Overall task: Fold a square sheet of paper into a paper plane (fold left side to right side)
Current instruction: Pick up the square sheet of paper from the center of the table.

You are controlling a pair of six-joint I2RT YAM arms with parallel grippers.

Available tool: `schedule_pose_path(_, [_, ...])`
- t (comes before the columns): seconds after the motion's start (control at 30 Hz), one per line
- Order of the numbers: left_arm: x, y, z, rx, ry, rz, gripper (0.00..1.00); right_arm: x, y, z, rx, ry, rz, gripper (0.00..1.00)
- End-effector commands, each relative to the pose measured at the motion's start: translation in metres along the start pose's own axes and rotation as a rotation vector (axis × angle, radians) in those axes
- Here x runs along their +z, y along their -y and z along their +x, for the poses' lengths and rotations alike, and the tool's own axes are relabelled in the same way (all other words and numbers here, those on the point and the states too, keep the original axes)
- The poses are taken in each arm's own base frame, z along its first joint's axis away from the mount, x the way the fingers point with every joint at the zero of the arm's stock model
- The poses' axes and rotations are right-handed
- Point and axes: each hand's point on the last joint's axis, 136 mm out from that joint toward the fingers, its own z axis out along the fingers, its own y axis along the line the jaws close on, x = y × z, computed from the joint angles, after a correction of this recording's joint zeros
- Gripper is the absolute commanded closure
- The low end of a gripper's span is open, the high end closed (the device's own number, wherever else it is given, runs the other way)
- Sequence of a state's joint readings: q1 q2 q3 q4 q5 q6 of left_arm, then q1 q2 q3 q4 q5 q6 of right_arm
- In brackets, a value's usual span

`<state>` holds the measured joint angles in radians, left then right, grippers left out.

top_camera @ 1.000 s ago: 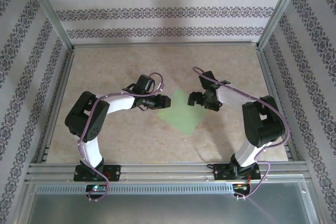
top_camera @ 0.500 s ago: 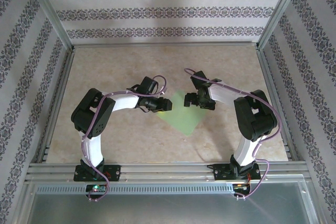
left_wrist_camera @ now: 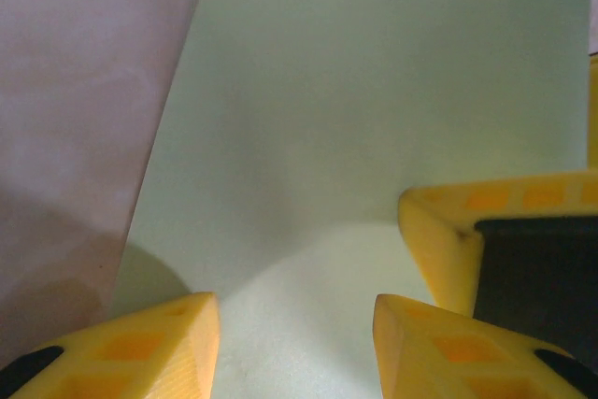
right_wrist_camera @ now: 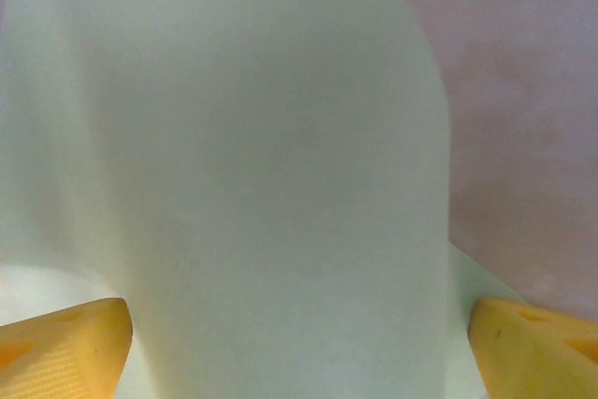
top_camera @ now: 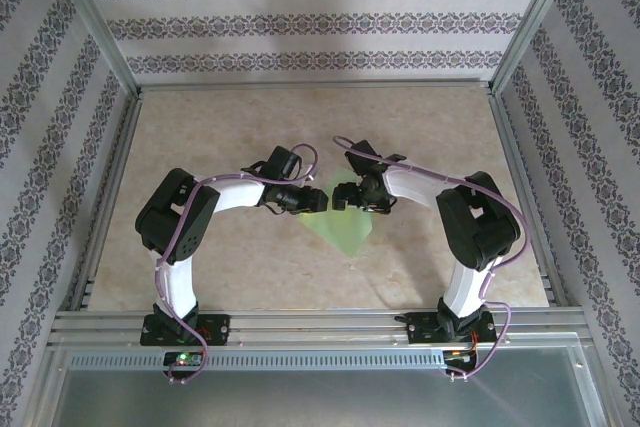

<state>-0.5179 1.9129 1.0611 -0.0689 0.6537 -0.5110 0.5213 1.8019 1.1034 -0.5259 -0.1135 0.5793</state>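
Square sheet of thin matte light-green paper (top_camera: 351,237) lies mid-frame in the top view, on the beige marbled table (top_camera: 230,127). The visible part is a triangle with one corner aimed at the bottom edge of the frame. Its upper part is under both claws, so the long axis can't be called.

Left gripper (top_camera: 320,201) and right gripper (top_camera: 343,197) sit nose to nose over that upper part, just beside each other.

Left wrist view: the paper is smooth and flat, with one straight edge running diagonally down the left side and pinkish table beyond it. Yellow plastic wedge fingertips (left_wrist_camera: 149,348) at the bottom stand apart, with only paper surface in the gap and nothing pinched. A third yellow wedge (left_wrist_camera: 467,221) with a black face shows at the right edge.

Right wrist view adds what the top view doesn't: the paper rises in a rounded hump between that claw's tips. The tips sit at the far lower corners, spread wide, with no clamp on the hump that I can see.
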Motion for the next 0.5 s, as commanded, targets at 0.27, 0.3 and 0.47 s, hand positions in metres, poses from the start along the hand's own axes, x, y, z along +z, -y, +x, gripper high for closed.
schedule_pose_path(0.27, [-0.003,0.006,0.005,0.013,0.0,0.009,0.52,-0.011,-0.012,-0.002,-0.006,0.006,-0.076,0.46])
schedule_pose_path(0.3, [-0.007,0.01,0.002,0.019,0.017,0.021,0.52,-0.014,-0.015,-0.004,-0.007,0.014,-0.101,0.51])
schedule_pose_path(0.47, [-0.047,0.03,-0.025,0.05,0.166,0.068,0.47,-0.041,-0.031,-0.018,0.007,0.081,-0.305,0.66])
